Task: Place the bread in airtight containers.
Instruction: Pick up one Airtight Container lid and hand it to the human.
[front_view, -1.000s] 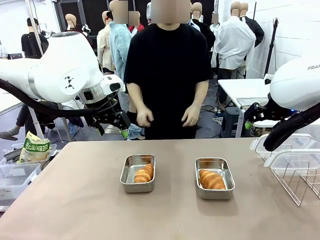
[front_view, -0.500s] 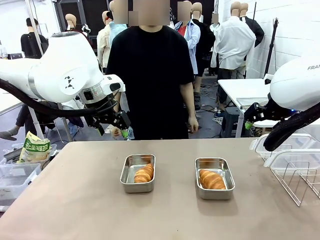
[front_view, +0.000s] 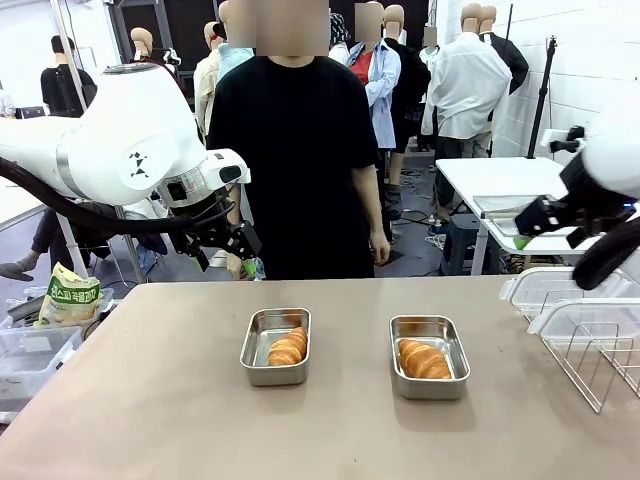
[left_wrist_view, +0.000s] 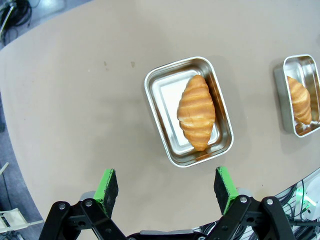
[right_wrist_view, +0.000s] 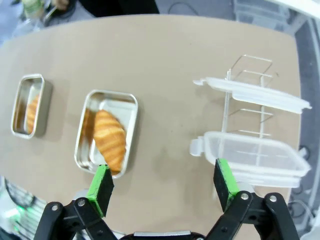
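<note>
My left gripper (left_wrist_view: 165, 176) is spread wide with nothing between its green pads. It hangs high over the table (left_wrist_view: 75, 100) and looks straight down on the left tub (left_wrist_view: 151, 102). One bread roll (left_wrist_view: 196, 112) lies inside that tub along its length, resting on the steel floor toward the side nearer the other tub. My right gripper (right_wrist_view: 161, 172) is likewise wide apart and empty, held high above the right part of the table. Below it I see the right tub (right_wrist_view: 131, 102), with the second roll (right_wrist_view: 111, 139) lying in it on a slight diagonal. From the front camera the two tubs sit side by side near the middle of the table, apart from each other. Both are open at the top, each with its roll fully inside the rim. The two clear lids (right_wrist_view: 252, 93) sit in a wire rack (front_view: 600, 370) at the table's right edge, well apart from the tubs; I cannot tell how steeply they lean. A person (front_view: 290, 150) in a black top stands at the far side, one hand (front_view: 380, 250) hanging by the hip, off the table.
</note>
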